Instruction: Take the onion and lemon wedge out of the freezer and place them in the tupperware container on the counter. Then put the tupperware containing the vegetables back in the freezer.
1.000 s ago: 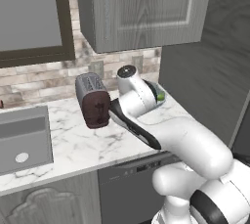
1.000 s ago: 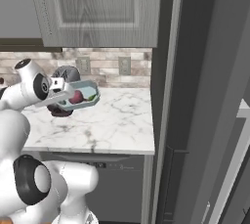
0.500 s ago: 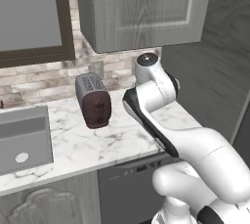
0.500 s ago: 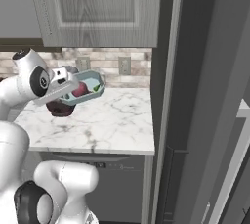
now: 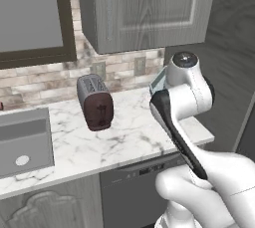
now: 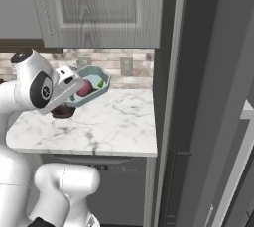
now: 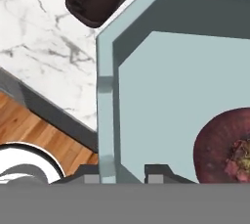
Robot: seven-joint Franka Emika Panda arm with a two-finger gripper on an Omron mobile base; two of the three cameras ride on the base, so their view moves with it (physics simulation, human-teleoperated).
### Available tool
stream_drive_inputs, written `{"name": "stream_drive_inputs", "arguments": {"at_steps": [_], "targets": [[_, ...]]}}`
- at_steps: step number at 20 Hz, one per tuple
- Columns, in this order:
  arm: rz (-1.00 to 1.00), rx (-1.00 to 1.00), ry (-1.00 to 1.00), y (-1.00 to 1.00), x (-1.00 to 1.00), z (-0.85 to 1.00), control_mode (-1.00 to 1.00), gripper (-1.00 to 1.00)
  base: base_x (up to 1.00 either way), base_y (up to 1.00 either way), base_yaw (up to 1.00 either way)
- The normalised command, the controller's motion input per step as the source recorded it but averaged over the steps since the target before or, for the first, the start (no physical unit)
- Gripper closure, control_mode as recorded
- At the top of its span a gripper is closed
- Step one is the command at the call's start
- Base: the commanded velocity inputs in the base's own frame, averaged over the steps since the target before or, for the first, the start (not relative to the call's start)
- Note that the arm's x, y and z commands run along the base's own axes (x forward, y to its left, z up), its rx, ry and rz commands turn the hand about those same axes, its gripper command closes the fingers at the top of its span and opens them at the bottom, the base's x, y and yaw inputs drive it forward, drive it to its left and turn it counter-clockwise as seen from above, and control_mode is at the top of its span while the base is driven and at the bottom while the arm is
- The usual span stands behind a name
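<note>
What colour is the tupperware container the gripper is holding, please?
Pale teal-blue tupperware container, clearest in the hand view.

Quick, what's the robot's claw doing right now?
Gripper: shut on the rim of the tupperware, held up above the counter, onion inside.

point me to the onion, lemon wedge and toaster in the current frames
onion [image 6: 85, 88], right base view, on its visible dark red side inside the tray.
lemon wedge [image 6: 100, 84], right base view, on its yellow-green body near the tray's far wall.
toaster [image 5: 96, 103], left base view, on its dark red end face.
</note>
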Motion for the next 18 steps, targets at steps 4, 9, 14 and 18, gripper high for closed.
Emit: {"name": "stream_drive_inputs", "arguments": {"at_steps": [4, 9, 14, 18], "targets": [[0.26, 0.0, 0.0, -0.42, -0.36, 0.49, -1.0, 1.0, 0.0, 0.0, 0.0], [0.34, 0.0, 0.0, -0.32, -0.17, 0.08, -1.0, 1.0, 0.0, 0.0, 0.0], [0.47, 0.0, 0.0, 0.0, 0.0, 0.0, -1.0, 1.0, 0.0, 0.0, 0.0], [0.33, -0.01, -0.01, -0.08, -0.07, 0.1, -1.0, 1.0, 0.0, 0.0, 0.0]]}}
